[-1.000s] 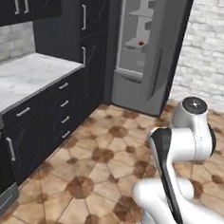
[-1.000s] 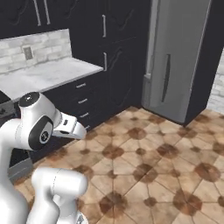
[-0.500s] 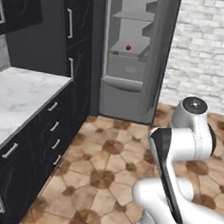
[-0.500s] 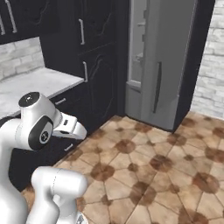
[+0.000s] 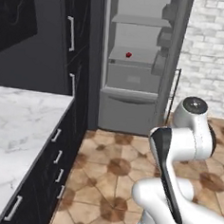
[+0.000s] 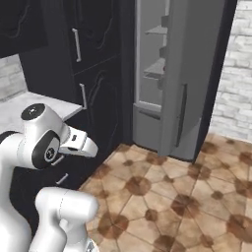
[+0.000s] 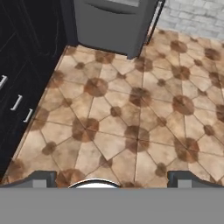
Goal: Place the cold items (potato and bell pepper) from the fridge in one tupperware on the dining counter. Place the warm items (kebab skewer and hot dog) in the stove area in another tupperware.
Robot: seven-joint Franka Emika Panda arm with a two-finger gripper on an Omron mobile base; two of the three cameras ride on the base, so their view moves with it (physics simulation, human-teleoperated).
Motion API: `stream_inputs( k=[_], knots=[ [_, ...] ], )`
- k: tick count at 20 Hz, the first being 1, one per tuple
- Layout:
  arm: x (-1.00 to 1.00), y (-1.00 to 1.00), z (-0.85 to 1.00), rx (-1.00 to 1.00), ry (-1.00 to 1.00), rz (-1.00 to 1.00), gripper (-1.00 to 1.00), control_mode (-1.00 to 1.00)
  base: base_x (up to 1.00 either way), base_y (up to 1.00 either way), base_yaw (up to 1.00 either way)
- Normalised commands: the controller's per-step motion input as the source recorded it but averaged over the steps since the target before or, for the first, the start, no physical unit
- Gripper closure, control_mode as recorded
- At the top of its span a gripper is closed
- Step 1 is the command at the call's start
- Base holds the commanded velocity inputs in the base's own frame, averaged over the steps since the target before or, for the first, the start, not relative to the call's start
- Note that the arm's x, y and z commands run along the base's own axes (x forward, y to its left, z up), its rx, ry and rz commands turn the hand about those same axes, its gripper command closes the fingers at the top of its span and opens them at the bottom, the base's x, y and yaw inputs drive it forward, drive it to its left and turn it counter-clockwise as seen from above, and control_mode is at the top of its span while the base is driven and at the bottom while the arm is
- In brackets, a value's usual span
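The fridge (image 5: 134,94) stands with its door (image 6: 197,78) swung open, showing pale grey shelves and a wide drawer. The bell pepper (image 5: 129,54), a small red lump, lies on the lower shelf. The potato is hidden or out of view, as are the tupperware, dining counter, kebab skewer and hot dog. My arm is folded close over the base, well short of the fridge. In the hand view my gripper (image 7: 112,180) hangs open over the tiled floor, its fingertips (image 7: 41,178) wide apart with nothing between them.
Dark tall cabinets (image 5: 75,58) stand left of the fridge. A white marble kitchen counter (image 5: 17,135) over dark drawers (image 7: 17,105) runs along the left. A brown patterned tile floor (image 7: 131,113) lies open ahead, and a pale brick wall (image 5: 209,55) is on the right.
The whole picture has shifted: the base has driven and turned toward the fridge, which now looks larger and more central. The arm keeps its folded pose and the gripper stays open.
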Motion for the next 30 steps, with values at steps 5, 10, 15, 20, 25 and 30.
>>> stream_inputs(
  k=[5,10,15,20,25,30],
  knots=[
    [0.00,0.00,0.00,0.00,0.00,0.00,-1.00,1.00,1.00,0.28,-0.20],
    [0.00,0.00,0.00,0.00,0.00,0.00,-1.00,1.00,1.00,0.14,-0.19],
    [0.00,0.00,0.00,0.00,0.00,0.00,-1.00,1.00,0.86,0.26,-0.23],
    [0.00,0.00,0.00,0.00,0.00,0.00,-1.00,1.00,0.68,0.31,-0.25],
    [0.00,0.00,0.00,0.00,0.00,0.00,-1.00,1.00,0.68,0.21,-0.23],
    [0.00,0.00,0.00,0.00,0.00,0.00,-1.00,1.00,0.62,0.25,-0.22]
  ],
)
